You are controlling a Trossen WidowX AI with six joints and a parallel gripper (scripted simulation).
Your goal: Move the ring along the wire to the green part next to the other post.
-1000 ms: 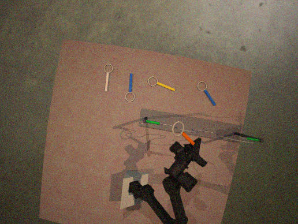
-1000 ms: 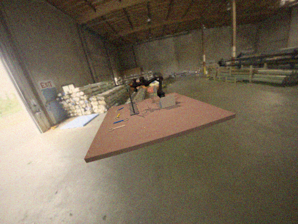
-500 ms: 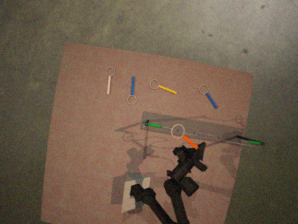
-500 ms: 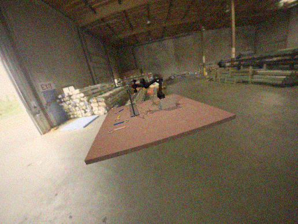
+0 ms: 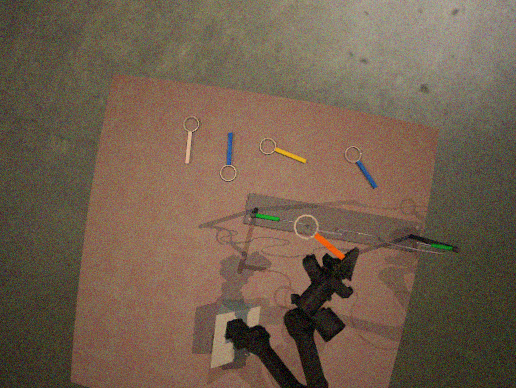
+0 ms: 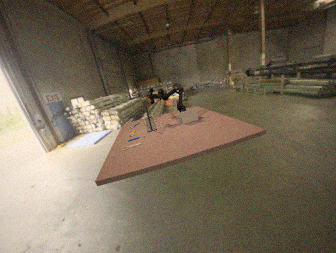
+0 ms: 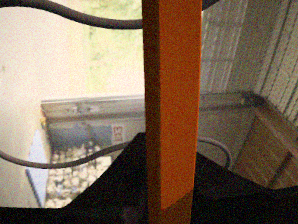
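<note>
The ring [image 5: 294, 227] shows from above as a nearly round pale loop, nearer the left post [image 5: 255, 212] than the right. It overlaps the thin grey wire just right of the left green part [image 5: 267, 217]; the wire seems to pass through it, but touching cannot be told. The right green part [image 5: 442, 247] is far off, beside the right post [image 5: 410, 236]. My gripper [image 5: 344, 258] [image 7: 150, 141] is shut on the orange handle [image 5: 329, 245] [image 7: 179, 100], near its far end. Grey wire [image 7: 100, 21] curves behind the handle in the wrist view; the ring is out of that view.
A grey base plate [image 5: 300, 212] lies under the wire. Behind it lie a pink-handled ring [image 5: 188, 147], a blue one [image 5: 230, 149], a yellow one [image 5: 291, 155] and another blue one [image 5: 366, 174]. A pale block [image 5: 223, 335] [image 6: 189, 117] stands near the arm.
</note>
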